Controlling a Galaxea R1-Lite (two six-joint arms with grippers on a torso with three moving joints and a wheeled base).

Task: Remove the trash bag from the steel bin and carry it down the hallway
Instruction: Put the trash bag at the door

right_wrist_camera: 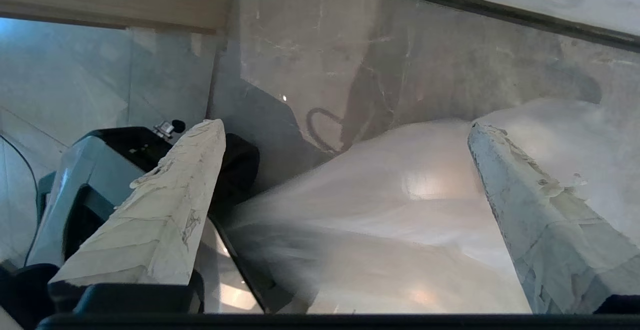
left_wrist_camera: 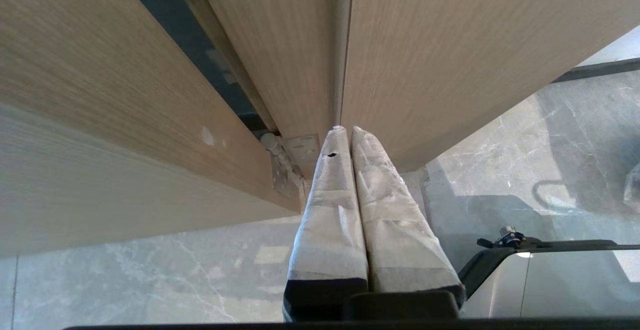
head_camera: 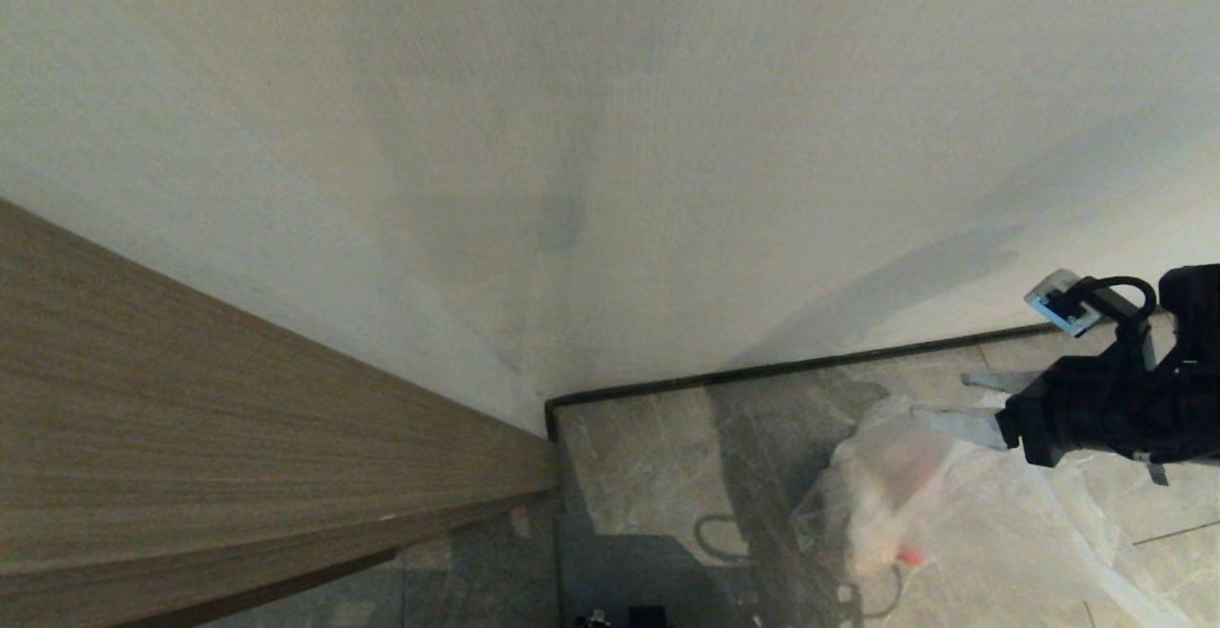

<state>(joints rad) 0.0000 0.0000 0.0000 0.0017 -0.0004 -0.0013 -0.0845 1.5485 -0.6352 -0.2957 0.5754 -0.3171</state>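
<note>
Trash bag (head_camera: 963, 504) out of the bin, lying slumped on the hallway floor (head_camera: 648, 456) close to the white wall (head_camera: 610, 132) and black skirting. No steel bin in sight. Right gripper (head_camera: 953, 404) just above the bag, fingers (right_wrist_camera: 165, 210) spread wide, holding nothing. Left gripper (left_wrist_camera: 348, 134) parked by the wood door (left_wrist_camera: 450, 44), fingers pressed together, empty. Removal apparently done; bag down, not gripped.
</note>
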